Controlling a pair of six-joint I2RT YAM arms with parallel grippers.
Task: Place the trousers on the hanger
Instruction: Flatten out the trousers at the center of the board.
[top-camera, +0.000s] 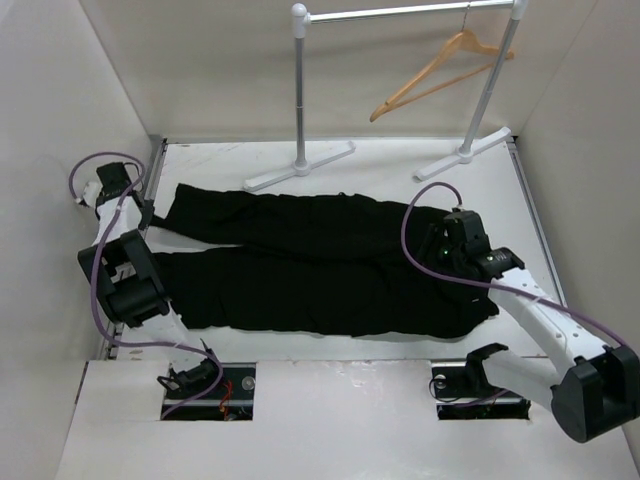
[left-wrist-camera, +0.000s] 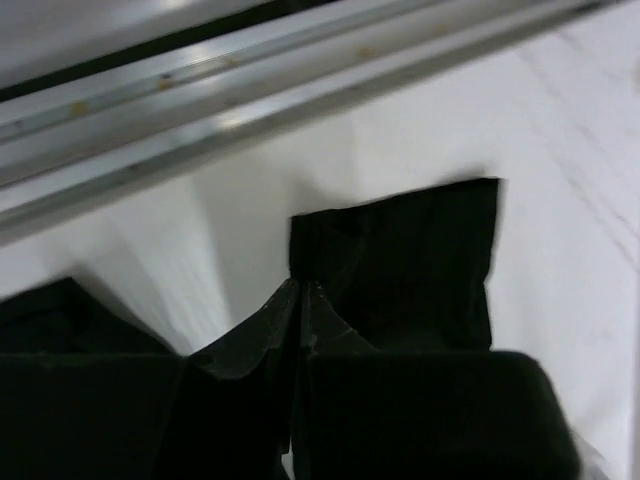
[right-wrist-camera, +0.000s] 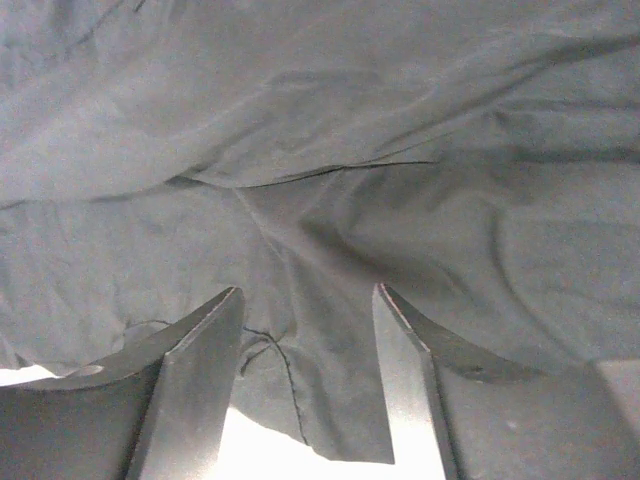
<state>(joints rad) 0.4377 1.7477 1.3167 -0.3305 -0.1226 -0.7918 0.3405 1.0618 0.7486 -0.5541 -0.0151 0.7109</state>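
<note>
As the left claw (left-wrist-camera: 300, 292) clamps a cuff of the trousers (top-camera: 320, 265) as an anchor, the right claw (right-wrist-camera: 306, 300) gapes to seize the waist.

The black trousers (top-camera: 320, 270) lie spread flat and slightly rumpled on the white table (top-camera: 400, 165), waist to the right and both legs running side by side to the left. The light-brown wooden hanger (top-camera: 420, 76) hangs tilted by its metal hook from the clothes rail (top-camera: 400, 12) at the back right, well apart from them.
</note>
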